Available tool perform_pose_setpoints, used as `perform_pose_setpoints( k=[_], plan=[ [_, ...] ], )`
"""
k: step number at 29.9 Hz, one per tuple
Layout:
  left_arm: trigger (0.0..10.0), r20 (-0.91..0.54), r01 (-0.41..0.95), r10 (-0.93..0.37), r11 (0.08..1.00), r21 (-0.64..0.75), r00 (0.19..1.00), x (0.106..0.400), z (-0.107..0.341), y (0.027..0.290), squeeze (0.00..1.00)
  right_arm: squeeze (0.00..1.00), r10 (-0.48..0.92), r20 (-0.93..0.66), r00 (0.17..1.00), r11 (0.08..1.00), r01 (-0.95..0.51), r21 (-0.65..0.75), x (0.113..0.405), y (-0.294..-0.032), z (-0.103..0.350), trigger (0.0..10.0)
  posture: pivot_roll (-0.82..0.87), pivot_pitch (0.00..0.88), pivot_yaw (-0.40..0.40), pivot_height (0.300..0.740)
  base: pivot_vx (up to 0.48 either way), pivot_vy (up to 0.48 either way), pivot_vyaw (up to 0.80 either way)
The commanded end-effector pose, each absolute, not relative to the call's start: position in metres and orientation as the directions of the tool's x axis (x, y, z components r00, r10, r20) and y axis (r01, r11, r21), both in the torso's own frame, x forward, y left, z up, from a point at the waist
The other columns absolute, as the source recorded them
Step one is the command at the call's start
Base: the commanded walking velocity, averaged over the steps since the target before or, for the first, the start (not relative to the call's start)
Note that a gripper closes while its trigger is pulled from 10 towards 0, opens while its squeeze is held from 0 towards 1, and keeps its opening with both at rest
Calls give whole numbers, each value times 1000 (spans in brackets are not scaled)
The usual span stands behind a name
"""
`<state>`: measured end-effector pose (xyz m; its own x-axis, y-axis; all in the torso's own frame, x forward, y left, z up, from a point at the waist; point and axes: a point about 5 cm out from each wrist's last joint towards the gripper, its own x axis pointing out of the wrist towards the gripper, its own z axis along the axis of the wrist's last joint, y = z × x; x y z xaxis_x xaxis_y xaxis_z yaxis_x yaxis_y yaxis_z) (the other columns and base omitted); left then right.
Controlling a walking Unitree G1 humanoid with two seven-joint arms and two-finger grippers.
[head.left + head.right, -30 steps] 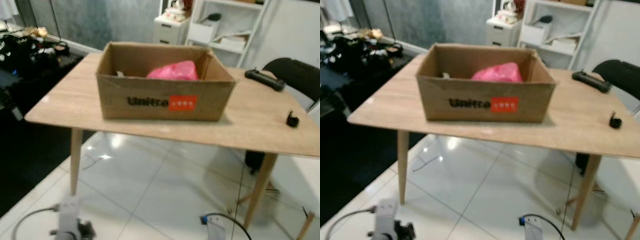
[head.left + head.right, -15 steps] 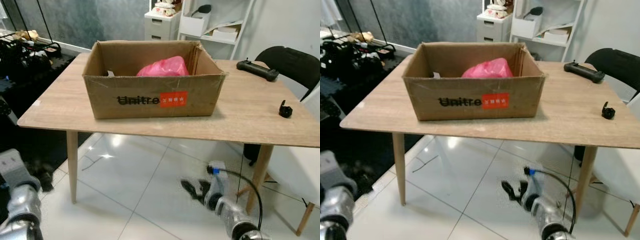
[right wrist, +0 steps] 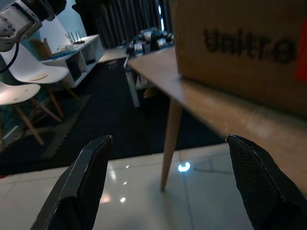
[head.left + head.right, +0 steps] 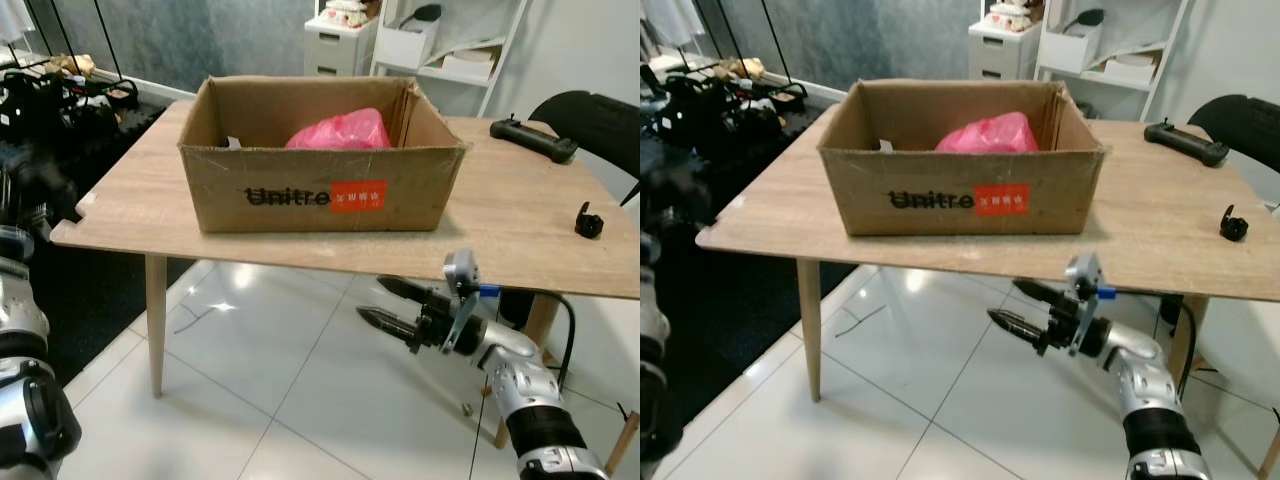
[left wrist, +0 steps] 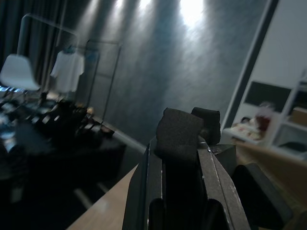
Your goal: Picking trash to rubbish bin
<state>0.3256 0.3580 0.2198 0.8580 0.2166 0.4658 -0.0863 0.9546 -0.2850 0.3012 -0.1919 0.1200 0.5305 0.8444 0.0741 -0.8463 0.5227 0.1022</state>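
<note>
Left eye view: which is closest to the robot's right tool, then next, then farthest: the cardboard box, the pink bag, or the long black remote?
1. Brown cardboard box, on the table just above the right tool.
2. Pink plastic bag, inside the box, toward its back.
3. Long black remote, at the table's far right corner.
</note>
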Motion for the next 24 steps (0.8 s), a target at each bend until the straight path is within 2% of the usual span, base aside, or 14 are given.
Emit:
perform_pose_setpoints(
  k=[1,4,5,6,8,10,15,21,24],
  plan=[
    [10000,503,3,148,958,-287,851,328,228,352,0,0,821,106,562,557,-827,71,304,-196,132,10000,19,19,26,740,0,0,0],
    [10000,674,317,-102,926,-204,732,330,261,315,0,0,787,138,601,608,-794,-11,307,-201,157,10000,15,24,28,740,116,0,0],
    [10000,674,317,-102,926,-204,732,330,261,315,0,0,787,138,601,608,-794,-11,307,-201,157,10000,15,24,28,740,349,0,0],
    [10000,707,408,-184,899,-160,683,329,269,299,0,0,785,149,601,612,-790,-36,306,-203,165,10000,16,25,27,740,480,0,0],
    [10000,728,504,-283,858,-98,624,328,277,278,0,0,783,173,597,614,-787,-63,303,-206,178,10000,17,24,27,740,480,0,0],
    [10000,728,523,-310,848,-78,611,328,279,272,0,0,782,184,596,615,-786,-66,301,-207,182,10000,17,24,27,740,480,0,0],
    [10000,744,687,-476,726,33,468,315,294,234,0,0,817,203,540,560,-827,-56,280,-214,192,10000,12,28,20,740,480,0,0],
    [10000,723,742,-543,668,64,427,308,296,217,0,0,863,195,466,483,-874,-50,259,-207,198,10000,-2,35,22,740,480,0,0],
    [10000,713,753,-559,654,67,423,306,295,212,0,0,866,185,464,481,-874,-62,252,-205,205,10000,-5,37,21,740,480,0,0]
  ],
)
